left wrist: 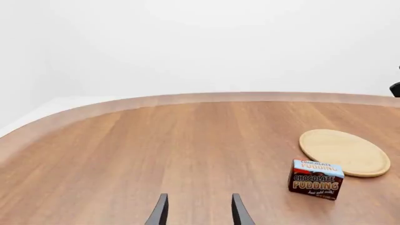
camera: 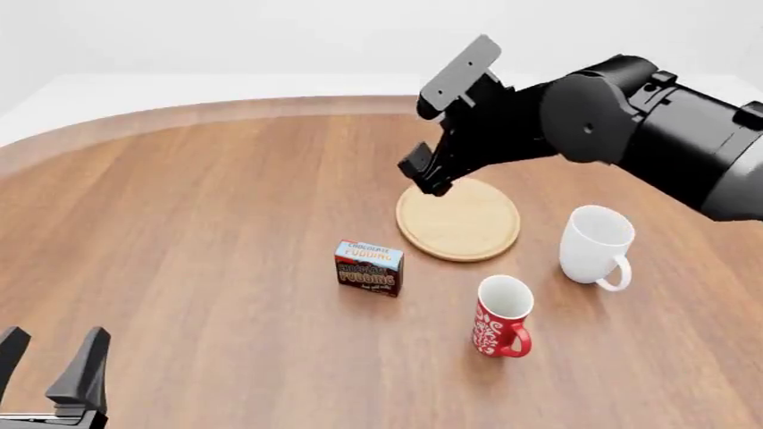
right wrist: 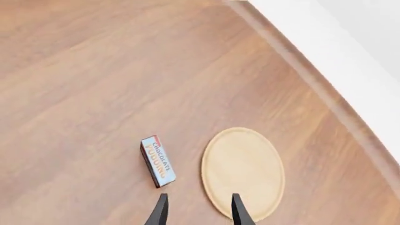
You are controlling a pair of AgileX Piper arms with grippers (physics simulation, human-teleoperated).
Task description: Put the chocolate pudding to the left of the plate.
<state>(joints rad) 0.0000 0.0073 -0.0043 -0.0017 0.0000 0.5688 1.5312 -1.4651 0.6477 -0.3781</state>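
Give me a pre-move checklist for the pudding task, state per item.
1. Small brown-and-red chocolate pudding carton upright on the wooden table: ok.
2. Pudding left of the round light-tan wooden plate, apart from it: ok, though also nearer the camera.
3. Right gripper open, holding nothing: ok.
4. Left gripper open, away from the objects: ok.
5. Red patterned mug and white mug away from the pudding: ok.

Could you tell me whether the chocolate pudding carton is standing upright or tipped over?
Upright: the small brown-and-red chocolate pudding carton stands on the wooden table, light-blue top band uppermost.
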